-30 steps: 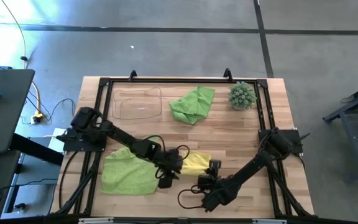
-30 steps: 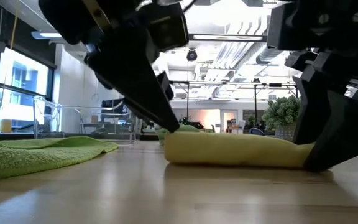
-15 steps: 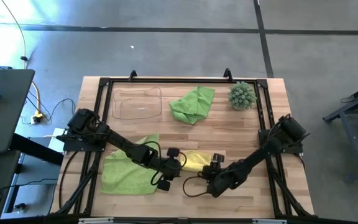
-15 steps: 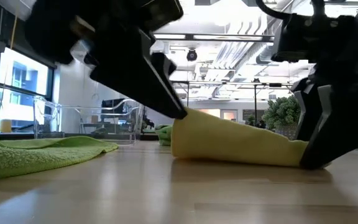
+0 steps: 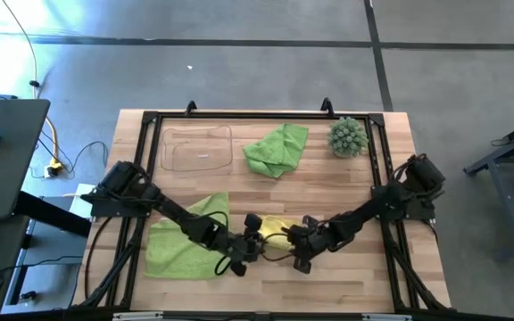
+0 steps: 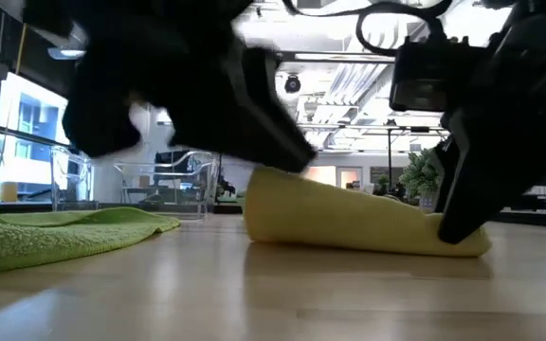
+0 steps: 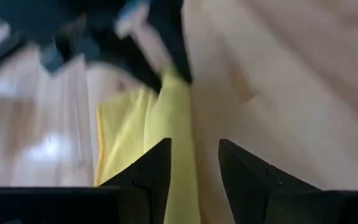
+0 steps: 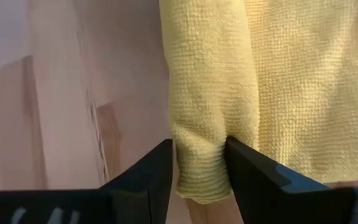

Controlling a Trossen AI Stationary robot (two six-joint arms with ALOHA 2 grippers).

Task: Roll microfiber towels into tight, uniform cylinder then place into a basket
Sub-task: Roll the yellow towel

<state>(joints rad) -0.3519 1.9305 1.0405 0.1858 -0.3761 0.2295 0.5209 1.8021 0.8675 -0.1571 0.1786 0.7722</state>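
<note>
The yellow towel point(image 5: 276, 234), partly rolled into a strip, lies near the table's front middle, its left end thicker in the low view point(image 6: 349, 218). My left gripper point(image 5: 252, 244) is part open above its left end, and my right gripper point(image 5: 302, 247) is shut on its right end. One green towel point(image 5: 184, 242) lies spread flat at the front left. Another green towel point(image 5: 277, 148) lies crumpled at the far middle. The clear basket point(image 5: 198, 148) stands at the far left. My left gripper has the rolled strip's left end point(image 7: 178, 146) below its two open fingers, which slant down from the table's left. One fingertip point(image 6: 295, 161) lies over the top of that end. The roll's underside rests on the table. My right gripper pinches the rolled fold at the towel's right end point(image 8: 201, 152) between its two fingers, several layers thick. The fingers point(image 6: 458, 213) slant steeply down from the table's right, across the roll. That end lies on the table; flat, unrolled cloth point(image 8: 303, 81) spreads beside the roll.
A spiky green ball plant point(image 5: 348, 136) stands at the far right. A black frame rail point(image 5: 266, 114) runs around the table top. Bare wood point(image 5: 328, 192) lies between the yellow towel and the far things.
My right gripper has gone from near the front edge toward the far edge and the yellow towel, tipping more steeply down. My left gripper has shifted a little toward the right and rolled its wrist. The towel has drawn in narrower, and its left end has grown thicker.
</note>
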